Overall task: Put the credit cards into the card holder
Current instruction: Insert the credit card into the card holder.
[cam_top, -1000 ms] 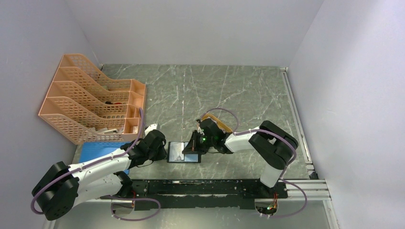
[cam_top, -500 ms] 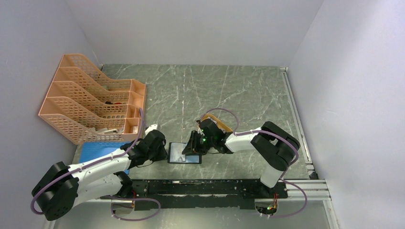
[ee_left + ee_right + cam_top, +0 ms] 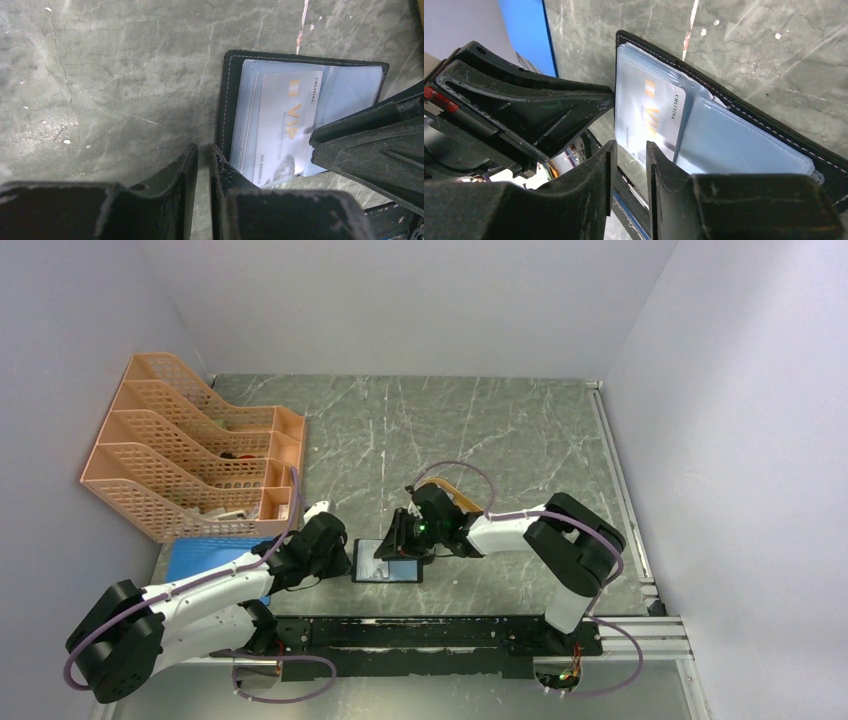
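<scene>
The black card holder (image 3: pixel 387 562) lies open on the marble between the arms. A pale credit card marked VIP (image 3: pixel 287 120) sits tucked in its left bluish pocket, also seen from the right wrist (image 3: pixel 651 112). My right gripper (image 3: pixel 398 543) hovers over the holder's near edge, open, with nothing between its jaws (image 3: pixel 629 147). My left gripper (image 3: pixel 343 558) rests at the holder's left edge. Its jaws (image 3: pixel 204 150) are nearly together, only a sliver of table showing between them. Its right finger (image 3: pixel 225 170) covers the holder's corner. No other cards show.
An orange mesh file rack (image 3: pixel 190 455) stands at the back left. A flat blue pad (image 3: pixel 205 558) lies under the left arm. An orange tray (image 3: pixel 465 495) peeks out behind the right wrist. A black rail (image 3: pixel 430 632) runs along the near edge.
The right jaws have parted from shut and let go of the card, which stays in the pocket. The right gripper has shifted slightly left. The left arm is still.
</scene>
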